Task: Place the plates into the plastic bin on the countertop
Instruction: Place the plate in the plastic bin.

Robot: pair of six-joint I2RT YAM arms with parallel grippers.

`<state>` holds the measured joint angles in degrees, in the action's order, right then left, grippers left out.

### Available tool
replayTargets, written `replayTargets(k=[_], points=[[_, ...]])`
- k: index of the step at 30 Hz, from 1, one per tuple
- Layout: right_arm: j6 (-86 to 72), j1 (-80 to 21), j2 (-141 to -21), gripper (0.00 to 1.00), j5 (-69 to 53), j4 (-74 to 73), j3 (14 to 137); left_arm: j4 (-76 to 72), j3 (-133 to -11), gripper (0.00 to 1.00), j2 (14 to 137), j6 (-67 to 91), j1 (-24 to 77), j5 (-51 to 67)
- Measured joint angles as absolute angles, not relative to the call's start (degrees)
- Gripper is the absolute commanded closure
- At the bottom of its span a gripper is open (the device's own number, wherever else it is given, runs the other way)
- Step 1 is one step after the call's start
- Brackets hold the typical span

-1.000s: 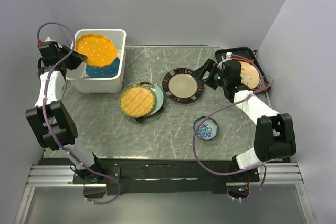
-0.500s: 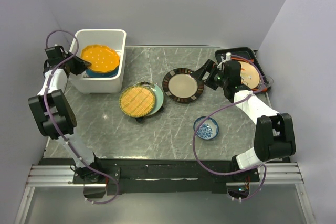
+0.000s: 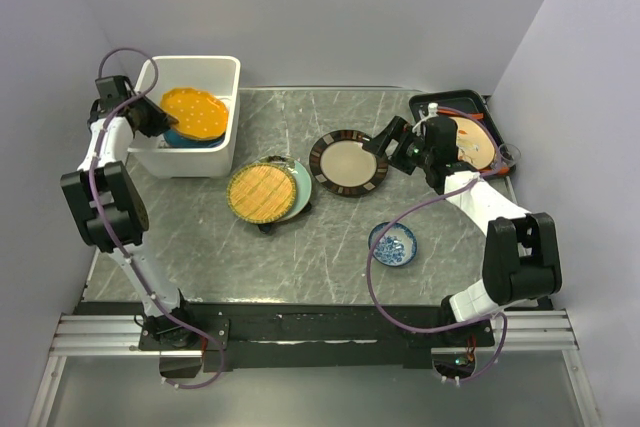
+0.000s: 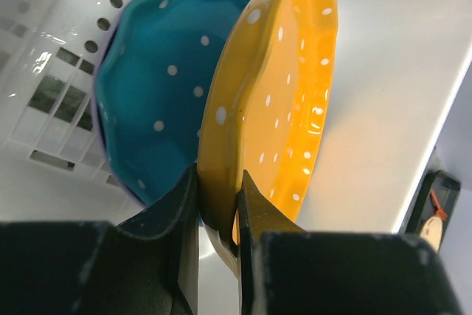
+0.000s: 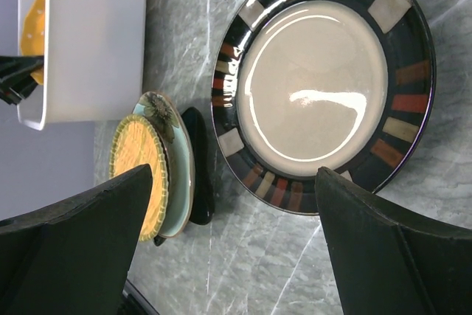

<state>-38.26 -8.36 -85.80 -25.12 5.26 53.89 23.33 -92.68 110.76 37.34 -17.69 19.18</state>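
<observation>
An orange dotted plate [image 4: 284, 94] is pinched at its rim by the left gripper [image 4: 217, 201] and held tilted inside the plastic bin [image 3: 192, 161], just over a teal plate [image 4: 151, 86] lying there (the tilt probably helps it clear the walls). The right gripper [image 3: 384, 137] is spread wide and empty beside the dark brown plate [image 3: 348, 162] on the countertop [image 3: 330, 247], seemingly readied for that pickup.

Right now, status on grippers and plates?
Left gripper shut on orange plate, inside bin. Right gripper open by brown plate. Teal plate already binned; nothing blocking.
</observation>
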Motion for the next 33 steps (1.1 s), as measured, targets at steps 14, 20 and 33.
replayTargets(k=[14,20,33], points=[[-37.8,-8.4,-86.5,0.02,-25.5,4.6,53.9,28.7,-98.9,0.51,114.3,35.2,-16.1,15.4],[-37.8,-8.4,-86.5,0.02,-26.0,4.6,53.9,31.0,-100.7,0.39,116.0,34.9,-16.0,15.3],[-37.5,-8.4,-86.5,0.02,-26.4,4.6,53.9,35.1,-103.5,0.06,118.1,32.8,-15.6,13.9]])
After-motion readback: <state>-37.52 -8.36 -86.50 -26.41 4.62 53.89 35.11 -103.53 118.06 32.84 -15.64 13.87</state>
